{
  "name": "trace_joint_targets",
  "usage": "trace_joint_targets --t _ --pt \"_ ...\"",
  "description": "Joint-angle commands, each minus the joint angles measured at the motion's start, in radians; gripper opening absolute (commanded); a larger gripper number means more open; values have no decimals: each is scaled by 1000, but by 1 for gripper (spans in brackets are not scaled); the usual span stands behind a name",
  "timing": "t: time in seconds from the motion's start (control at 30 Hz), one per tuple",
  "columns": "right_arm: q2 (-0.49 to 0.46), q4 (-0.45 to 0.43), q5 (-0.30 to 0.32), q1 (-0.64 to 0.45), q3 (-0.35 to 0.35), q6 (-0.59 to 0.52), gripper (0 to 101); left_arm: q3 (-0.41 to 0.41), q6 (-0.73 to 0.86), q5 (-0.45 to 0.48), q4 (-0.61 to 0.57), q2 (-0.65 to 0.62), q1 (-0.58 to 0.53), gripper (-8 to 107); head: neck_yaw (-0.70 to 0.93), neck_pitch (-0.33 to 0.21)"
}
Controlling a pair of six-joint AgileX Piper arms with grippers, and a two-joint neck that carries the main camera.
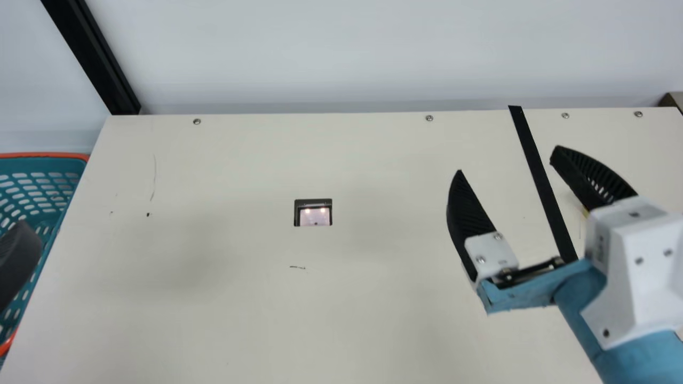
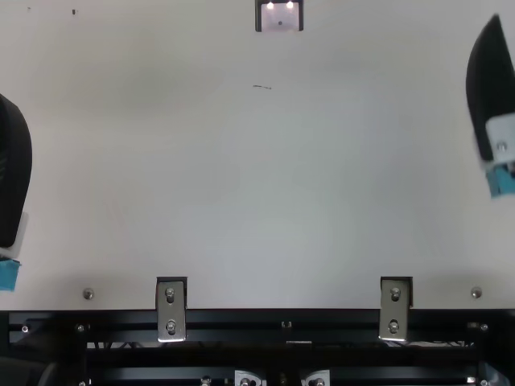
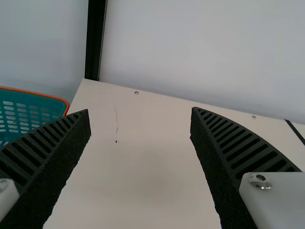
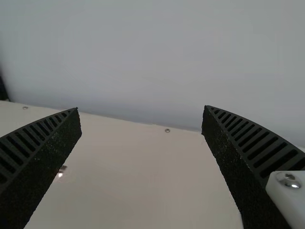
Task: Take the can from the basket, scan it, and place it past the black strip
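At the main view's left edge, a dark finger of my left gripper [image 1: 19, 262] overlaps the teal basket [image 1: 42, 165] with its orange rim. My right gripper [image 1: 506, 162] is spread wide over the table's right part, one finger on each side of the black strip [image 1: 543, 191]. The scanner window [image 1: 314, 213], with two small lights, sits in the table between the arms. In the left wrist view, my left gripper [image 3: 140, 109] stands open with nothing between its fingers, the basket [image 3: 33, 98] beyond one of them. My right gripper [image 4: 141, 108] is likewise open and holds nothing in the right wrist view.
The cream table [image 1: 224, 320] stretches between the arms. A pale wall [image 1: 320, 53] rises behind its far edge, with a black post [image 1: 88, 53] at the left corner. Black rails with metal brackets [image 2: 170, 310] run along the near edge in the top view.
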Motion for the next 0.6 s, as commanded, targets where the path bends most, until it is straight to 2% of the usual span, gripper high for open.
trace_joint_targets --t 0.0,0.17,0.43,0.57 --pt "-35 -3 32 -2 23 46 101 0 0 0 0 0 0 90 13 -30" --pt "-69 -93 212 -32 -1 19 101 0 0 0 0 0 0 90 13 -30" --pt "-102 -251 545 -80 -133 -44 101 0 0 0 0 0 0 90 13 -30" --pt "-132 -284 667 -95 -175 -64 101 0 0 0 0 0 0 90 13 -30"
